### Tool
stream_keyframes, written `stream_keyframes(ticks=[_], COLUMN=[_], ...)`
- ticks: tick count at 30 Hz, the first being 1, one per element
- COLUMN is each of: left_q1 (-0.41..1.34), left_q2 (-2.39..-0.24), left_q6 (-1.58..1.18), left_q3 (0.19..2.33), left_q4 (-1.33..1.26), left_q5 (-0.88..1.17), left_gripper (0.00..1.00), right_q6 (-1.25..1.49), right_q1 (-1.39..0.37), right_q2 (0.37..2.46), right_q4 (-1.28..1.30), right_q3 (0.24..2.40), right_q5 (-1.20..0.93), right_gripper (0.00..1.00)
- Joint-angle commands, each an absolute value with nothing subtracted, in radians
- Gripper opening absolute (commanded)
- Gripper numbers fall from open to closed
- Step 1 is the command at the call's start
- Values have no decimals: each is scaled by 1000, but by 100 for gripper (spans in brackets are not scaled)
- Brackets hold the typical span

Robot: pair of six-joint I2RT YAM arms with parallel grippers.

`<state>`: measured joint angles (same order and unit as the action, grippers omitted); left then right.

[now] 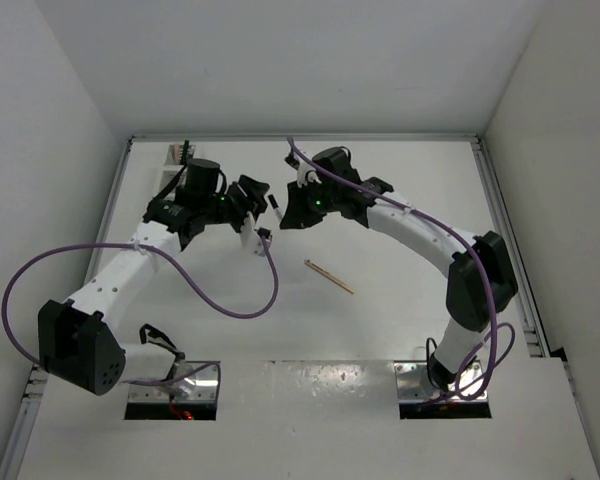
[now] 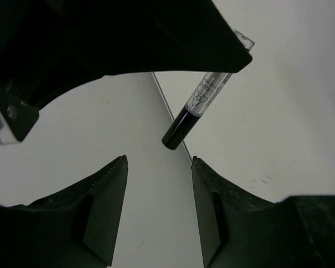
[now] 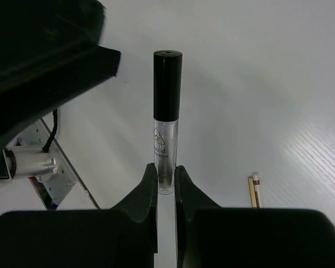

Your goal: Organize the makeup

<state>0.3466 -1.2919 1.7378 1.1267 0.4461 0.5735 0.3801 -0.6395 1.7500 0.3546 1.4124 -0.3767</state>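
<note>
My right gripper (image 3: 166,173) is shut on the clear end of a makeup tube (image 3: 167,111), a see-through stick with a black cap that points away from the jaws. From above, the tube (image 1: 277,211) hangs over the table's back middle, between the two grippers. My left gripper (image 2: 159,162) is open with nothing between its fingers. The tube's black cap (image 2: 176,130) hangs just beyond its fingertips, apart from them. A tan makeup pencil (image 1: 328,276) lies loose on the table in front of the right gripper (image 1: 288,214); its end also shows as the pencil (image 3: 253,190).
A white slotted rack (image 1: 172,168) stands at the table's back left corner, behind the left arm (image 1: 130,260). White walls close in the table on three sides. Purple cables loop off both arms.
</note>
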Motion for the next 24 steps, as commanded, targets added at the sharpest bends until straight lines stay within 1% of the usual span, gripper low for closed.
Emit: stream_keyframes(ticks=[1, 10, 14, 15, 17, 18, 21, 22, 24], left_q1=[373, 414, 425, 434, 434, 434, 434, 434, 434], left_q2=[-1263, -1262, -1262, -1262, -1262, -1262, -1262, -1262, -1262], left_q6=[1850, 1882, 1882, 1882, 1882, 1872, 1862, 1862, 1862], left_q3=[1098, 1052, 1032, 1032, 1032, 1032, 1023, 1013, 1012], left_q4=[410, 410, 410, 410, 410, 410, 410, 410, 410], left_q5=[554, 511, 511, 511, 502, 502, 502, 502, 502], left_gripper=[55, 55, 55, 49, 39, 29, 16, 9, 2], right_q6=[428, 457, 479, 483, 495, 497, 502, 499, 499], right_q1=[-658, -676, -681, -681, -683, -684, -683, -683, -680], right_q2=[1718, 1717, 1726, 1730, 1726, 1726, 1726, 1730, 1746], right_q4=[310, 301, 278, 267, 245, 238, 222, 224, 224], right_q3=[1424, 1427, 1420, 1419, 1404, 1399, 1404, 1411, 1427], right_q5=[-396, -405, -442, -446, -454, -453, -448, -449, -453], right_gripper=[0, 0, 0, 0, 0, 0, 0, 0, 0])
